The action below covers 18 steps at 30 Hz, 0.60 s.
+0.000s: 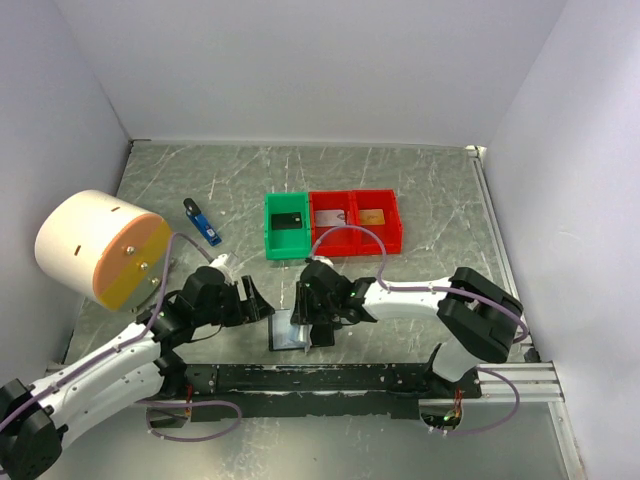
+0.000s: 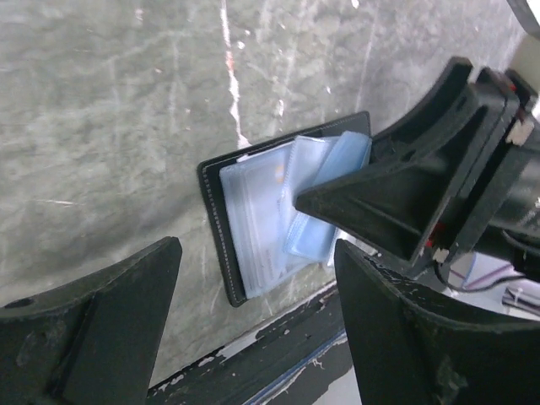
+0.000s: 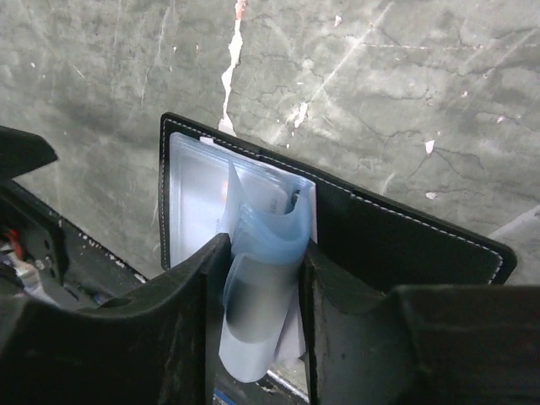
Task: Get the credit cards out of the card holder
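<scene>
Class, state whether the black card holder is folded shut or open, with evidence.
Open: the card holder lies spread flat, its pale blue sleeves exposed, some pinched up by the right tool.

We are seeing the black holder [image 3: 405, 245] lying open and flat at the table's [image 1: 430, 200] near edge, its pale blue sleeves [image 3: 261, 253] bunching upward. A black card [image 1: 288, 222] is lying in the green bin [image 1: 287, 197], a grey card [image 1: 328, 217] and an orange-gold card [image 1: 371, 216] in separate compartments of the red bin [image 1: 340, 193].

The right claw [image 1: 312, 330] hides part of the card holder [image 1: 282, 338]; the pinched plastic sleeves [image 3: 257, 325] blur at their lower end.
</scene>
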Tool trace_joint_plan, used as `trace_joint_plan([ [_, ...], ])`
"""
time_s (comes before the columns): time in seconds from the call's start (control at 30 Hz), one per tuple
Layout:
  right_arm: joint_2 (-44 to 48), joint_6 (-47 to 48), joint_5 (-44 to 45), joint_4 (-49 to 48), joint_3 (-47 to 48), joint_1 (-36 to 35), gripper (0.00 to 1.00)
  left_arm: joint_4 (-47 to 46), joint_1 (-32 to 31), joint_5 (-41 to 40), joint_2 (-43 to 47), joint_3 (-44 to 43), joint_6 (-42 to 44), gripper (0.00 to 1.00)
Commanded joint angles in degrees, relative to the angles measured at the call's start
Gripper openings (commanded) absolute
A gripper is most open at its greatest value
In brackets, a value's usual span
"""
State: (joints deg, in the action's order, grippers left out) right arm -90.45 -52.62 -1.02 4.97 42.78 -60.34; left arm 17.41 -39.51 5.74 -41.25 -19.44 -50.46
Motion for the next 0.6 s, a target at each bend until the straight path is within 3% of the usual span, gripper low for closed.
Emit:
trace_joint_plan([
  [0.0, 1.72, -0.99, -8.38, -7.76, -4.2, 2.57, 0.35, -10.56, 0.31, 9.31, -1.06, 2.29, 1.05, 0.84],
  [0.27, 2.83, -3.42, -12.36, -13.73, -9.16, 5.84, 0.33, -25.58, 0.16, 18.4, -3.36, 8.34, -2.54, 0.75],
  [0.57, 2.17, -4.32, -13.58, -16.3, -11.27, 7.26, 0.33, -37.45, -3.5, 16.06, -10.84, 10.18, -5.3, 0.75],
])
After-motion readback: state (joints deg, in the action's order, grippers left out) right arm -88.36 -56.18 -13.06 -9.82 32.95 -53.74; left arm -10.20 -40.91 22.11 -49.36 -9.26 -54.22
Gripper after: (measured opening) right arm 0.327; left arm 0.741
